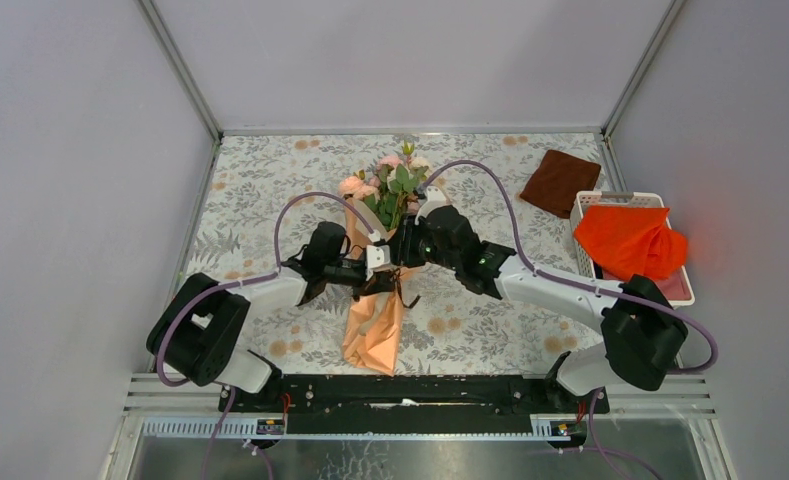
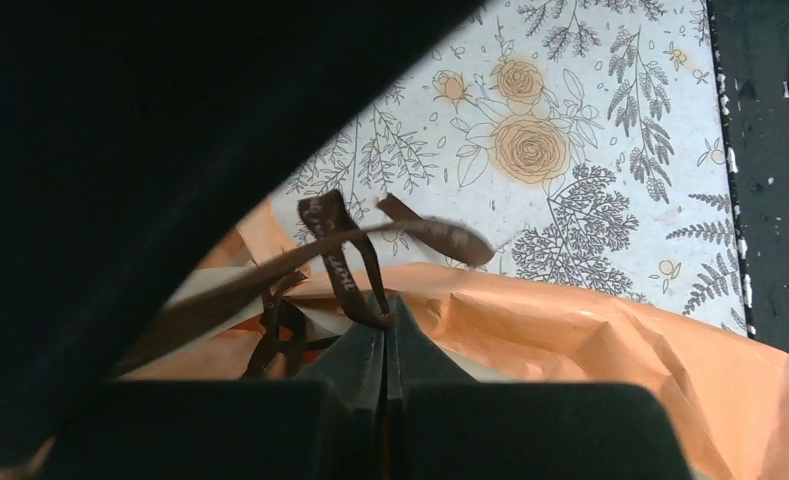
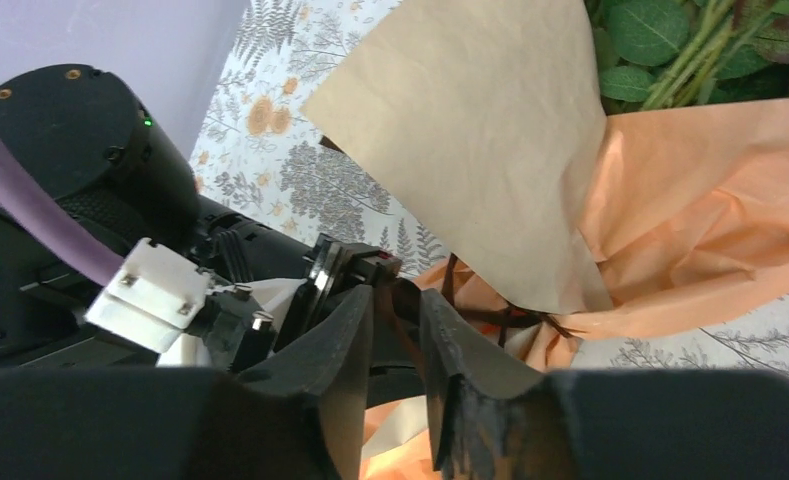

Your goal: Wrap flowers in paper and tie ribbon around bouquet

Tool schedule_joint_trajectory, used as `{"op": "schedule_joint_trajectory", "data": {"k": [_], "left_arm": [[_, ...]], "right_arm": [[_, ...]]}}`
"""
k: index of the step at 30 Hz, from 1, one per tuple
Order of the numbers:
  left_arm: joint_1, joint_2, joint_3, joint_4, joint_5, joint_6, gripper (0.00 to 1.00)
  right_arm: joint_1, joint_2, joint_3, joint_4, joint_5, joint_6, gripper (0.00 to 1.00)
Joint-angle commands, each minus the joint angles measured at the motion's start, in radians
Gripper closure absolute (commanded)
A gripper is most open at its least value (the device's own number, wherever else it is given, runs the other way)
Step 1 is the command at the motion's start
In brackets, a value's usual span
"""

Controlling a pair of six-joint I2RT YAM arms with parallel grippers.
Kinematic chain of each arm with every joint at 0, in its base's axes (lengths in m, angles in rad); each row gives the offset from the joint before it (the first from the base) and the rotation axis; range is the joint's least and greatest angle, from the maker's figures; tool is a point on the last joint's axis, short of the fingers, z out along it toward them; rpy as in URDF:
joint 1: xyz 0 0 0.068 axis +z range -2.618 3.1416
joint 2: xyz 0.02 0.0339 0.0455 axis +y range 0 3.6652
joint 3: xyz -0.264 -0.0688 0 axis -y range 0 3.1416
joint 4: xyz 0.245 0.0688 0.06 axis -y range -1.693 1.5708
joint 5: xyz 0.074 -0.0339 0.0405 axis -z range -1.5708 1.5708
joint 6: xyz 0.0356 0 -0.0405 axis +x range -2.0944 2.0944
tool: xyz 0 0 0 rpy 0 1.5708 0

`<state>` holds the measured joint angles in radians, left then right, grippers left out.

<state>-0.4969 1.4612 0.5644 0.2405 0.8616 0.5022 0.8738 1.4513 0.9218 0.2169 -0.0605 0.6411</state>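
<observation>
The bouquet lies on the floral table. Pink and cream flowers (image 1: 388,180) stick out of the far end of a peach-orange paper (image 1: 375,330) cone. Both grippers meet at its waist, where the thin dark brown ribbon (image 1: 406,290) is wound. My left gripper (image 1: 383,274) (image 2: 385,305) is shut on a ribbon (image 2: 335,255) loop, just above the paper (image 2: 590,330). The right gripper (image 1: 403,254) (image 3: 398,296) is open by a narrow gap, and a ribbon (image 3: 490,316) strand runs loosely between its jaws. Green stems and leaves (image 3: 670,45) show above the paper's tan flap (image 3: 470,130).
A dark brown folded cloth (image 1: 560,180) lies at the back right. A white basket (image 1: 620,197) holding a bright orange cloth (image 1: 630,240) stands at the right edge. The left arm's wrist (image 3: 70,170) sits close beside the right fingers. Grey walls enclose the table on three sides.
</observation>
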Motion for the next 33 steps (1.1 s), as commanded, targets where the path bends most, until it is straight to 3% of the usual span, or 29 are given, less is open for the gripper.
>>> {"op": "schedule_joint_trajectory", "data": {"k": [1, 7, 13, 18, 23, 28, 33], "left_arm": [[-0.003, 0.014, 0.031, 0.087, -0.061, -0.038, 1.0], [-0.003, 0.017, 0.032, 0.088, -0.061, -0.034, 1.0], [-0.003, 0.02, 0.033, 0.086, -0.063, -0.033, 1.0], [-0.003, 0.021, 0.034, 0.085, -0.067, -0.034, 1.0], [-0.003, 0.019, 0.036, 0.082, -0.066, -0.035, 1.0], [-0.002, 0.018, 0.036, 0.08, -0.066, -0.038, 1.0], [-0.003, 0.021, 0.04, 0.076, -0.066, -0.038, 1.0]], "right_arm": [[0.045, -0.02, 0.011, -0.138, -0.096, -0.007, 0.63], [0.044, -0.155, 0.006, -0.301, 0.048, -0.1, 0.52], [-0.024, -0.229, -0.064, -0.305, 0.105, -0.127, 0.52], [-0.125, -0.206, -0.161, -0.153, 0.022, -0.14, 0.56], [-0.126, -0.117, -0.143, -0.03, -0.098, -0.09, 0.44], [-0.124, -0.071, -0.212, 0.2, -0.093, 0.088, 0.39], [-0.119, -0.006, -0.216, 0.273, -0.096, 0.159, 0.38]]}}
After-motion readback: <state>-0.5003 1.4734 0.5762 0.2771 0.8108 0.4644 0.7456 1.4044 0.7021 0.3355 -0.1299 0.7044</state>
